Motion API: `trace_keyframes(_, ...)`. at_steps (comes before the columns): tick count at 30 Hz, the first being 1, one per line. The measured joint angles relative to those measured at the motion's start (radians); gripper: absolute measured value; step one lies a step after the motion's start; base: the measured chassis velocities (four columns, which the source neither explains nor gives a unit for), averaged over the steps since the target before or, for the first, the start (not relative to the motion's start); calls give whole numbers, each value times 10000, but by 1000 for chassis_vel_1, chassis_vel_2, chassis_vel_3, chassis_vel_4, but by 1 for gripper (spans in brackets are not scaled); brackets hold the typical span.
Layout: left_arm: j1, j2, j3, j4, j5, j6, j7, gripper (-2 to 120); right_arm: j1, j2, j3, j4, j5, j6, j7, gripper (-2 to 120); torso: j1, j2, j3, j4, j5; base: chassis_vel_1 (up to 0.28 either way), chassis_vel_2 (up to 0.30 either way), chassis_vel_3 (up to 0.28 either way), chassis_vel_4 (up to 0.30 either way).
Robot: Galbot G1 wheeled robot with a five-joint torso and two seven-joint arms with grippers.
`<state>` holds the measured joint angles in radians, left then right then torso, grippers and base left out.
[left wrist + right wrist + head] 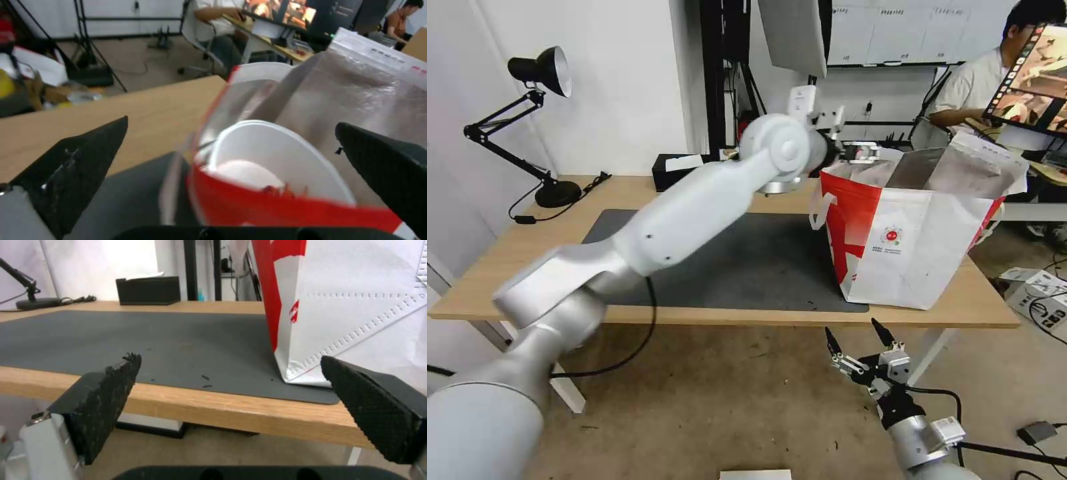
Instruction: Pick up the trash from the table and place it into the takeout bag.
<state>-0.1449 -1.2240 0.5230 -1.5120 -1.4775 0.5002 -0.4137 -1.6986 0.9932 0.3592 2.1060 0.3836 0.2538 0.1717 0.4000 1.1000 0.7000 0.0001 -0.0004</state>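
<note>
Head view, left arm: reaches across the counter so the left gripper hangs at the rim of the takeout bag, judged a placing pose.
Left wrist view, fingers: left gripper spread wide, 2 black fingers apart and holding nothing.
Bowl: white bowl lies tilted inside the bag's foil lining, beyond and between the fingers, apart from both; red shell bits show at its low edge.
Mat: dark mat bare of trash, so the task looks nearly or fully done.
Tissue box: black tissue box at the counter's back edge.
Right arm: right gripper parked below the counter's front edge, fingers wide, empty, just off the bag's near corner.
</note>
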Motion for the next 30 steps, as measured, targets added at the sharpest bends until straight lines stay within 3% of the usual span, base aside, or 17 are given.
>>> trace_keyframes(8,1290,1880,-541,-1657,427,-784,296,107,0,0,0,0,0,0,1,100,-1,0,0,1,-1,0,0,0,0)
trace_keyframes(12,1727,2473,-798,-2098,567,-1006,344,101,0,0,0,0,0,0,0,100,0,0,-1,-2,1,0,0,0,0)
trace_keyframes(18,2488,3226,-1196,-2609,918,-1425,695,100,0,0,0,0,0,0,0,100,0,0,0,-1,0,0,0,0,0)
trace_keyframes(21,3040,3679,-1382,-2796,1632,-2062,1231,100,0,0,0,0,0,0,-1,100,0,0,-1,-2,2,0,0,0,0)
trace_keyframes(24,4015,4332,-1838,-3093,2654,-3245,2516,100,0,0,0,0,0,0,0,100,0,0,0,-1,3,0,0,0,0)
trace_keyframes(25,4015,4332,-1838,-3093,2654,-3245,2516,100,0,0,0,0,0,0,0,100,0,0,0,-1,3,0,0,0,0)
trace_keyframes(28,5302,4853,-2523,-3316,3442,-4406,3367,100,0,0,0,0,0,0,0,100,1,0,-1,-2,2,0,0,0,0)
trace_keyframes(30,5711,4972,-2783,-3368,3626,-4569,3535,100,0,0,0,0,0,0,1,100,0,0,-1,-1,2,0,0,0,0)
